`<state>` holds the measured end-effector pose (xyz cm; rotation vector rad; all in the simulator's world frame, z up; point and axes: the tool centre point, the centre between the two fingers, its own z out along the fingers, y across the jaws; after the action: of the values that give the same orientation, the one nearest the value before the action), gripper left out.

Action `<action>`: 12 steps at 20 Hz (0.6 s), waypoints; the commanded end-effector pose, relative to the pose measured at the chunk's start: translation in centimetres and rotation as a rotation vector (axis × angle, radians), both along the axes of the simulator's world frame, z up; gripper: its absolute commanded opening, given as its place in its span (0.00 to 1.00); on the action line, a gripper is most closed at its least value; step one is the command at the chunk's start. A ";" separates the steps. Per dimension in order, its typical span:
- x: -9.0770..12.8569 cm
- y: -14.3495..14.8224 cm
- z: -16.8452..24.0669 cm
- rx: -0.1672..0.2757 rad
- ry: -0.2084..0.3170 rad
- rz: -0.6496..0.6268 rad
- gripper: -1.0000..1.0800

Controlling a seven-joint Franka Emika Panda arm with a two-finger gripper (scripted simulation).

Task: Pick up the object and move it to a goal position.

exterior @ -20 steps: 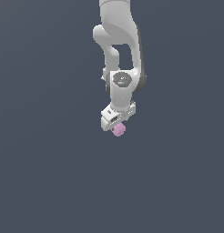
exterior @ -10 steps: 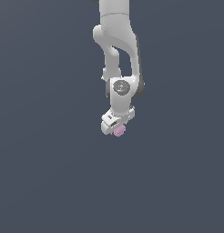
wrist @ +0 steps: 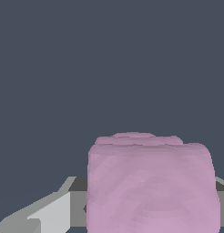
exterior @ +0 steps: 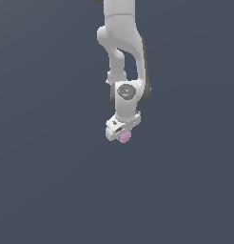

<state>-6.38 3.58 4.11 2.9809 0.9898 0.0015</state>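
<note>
The object is a small pale pink-lilac lumpy blob, held at the tip of my white gripper in the middle of the exterior view. The gripper is shut on it. In the wrist view the blob fills much of the picture, with one grey finger showing beside it; the other finger is mostly hidden behind the blob. The arm comes down from the top of the exterior view.
Only a flat dark grey-blue background surrounds the arm in both views. No goal marker, table edge or other object shows.
The arm has shifted slightly, the wrist moving a little down in the exterior view, with the blob still held in the gripper.
</note>
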 end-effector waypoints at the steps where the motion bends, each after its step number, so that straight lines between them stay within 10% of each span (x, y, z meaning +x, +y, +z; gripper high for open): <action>1: 0.0 0.0 0.0 0.000 0.001 0.001 0.00; 12: -1.2 0.7 2.4 0.000 0.001 0.001 0.00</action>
<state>-7.30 4.11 5.91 2.9807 0.9909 -0.0009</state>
